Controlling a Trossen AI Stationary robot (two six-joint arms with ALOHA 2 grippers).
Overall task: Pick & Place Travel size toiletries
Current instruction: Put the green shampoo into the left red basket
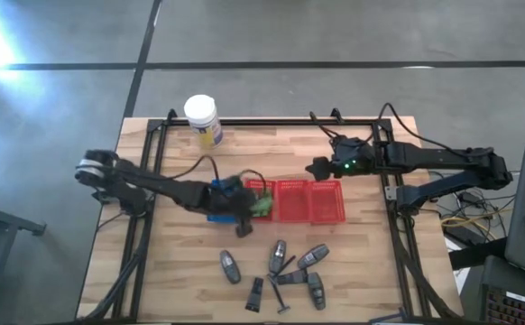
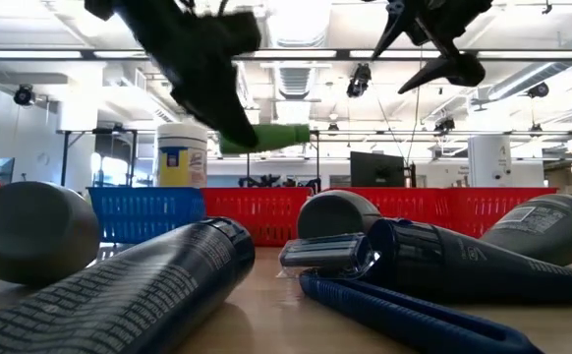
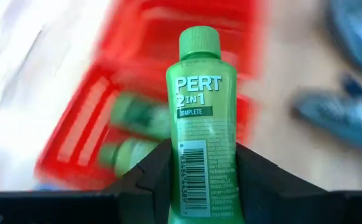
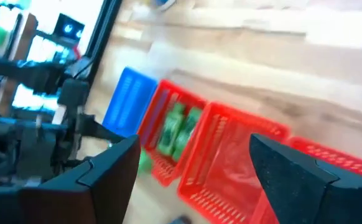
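Left gripper (image 1: 244,219) clamped on a green bottle (image 3: 198,118), held aloft by the red basket (image 1: 261,214) w/ two green bottles inside; best carried fully over the rim, then let go low. Right gripper (image 1: 318,168), fingers apart, hangs nr the baskets' far side; grey tubes (image 1: 280,255) lie well clear toward the front edge.

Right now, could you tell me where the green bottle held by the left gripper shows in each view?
High view: the green bottle sits mid-table in the left gripper, at the red baskets' left end.
Low view: the bottle hangs above the baskets, left of centre.
Left wrist view: the bottle stands at centre, clamped between the fingers.
Right wrist view: I cannot single it out.
Shared landmark: the red baskets.
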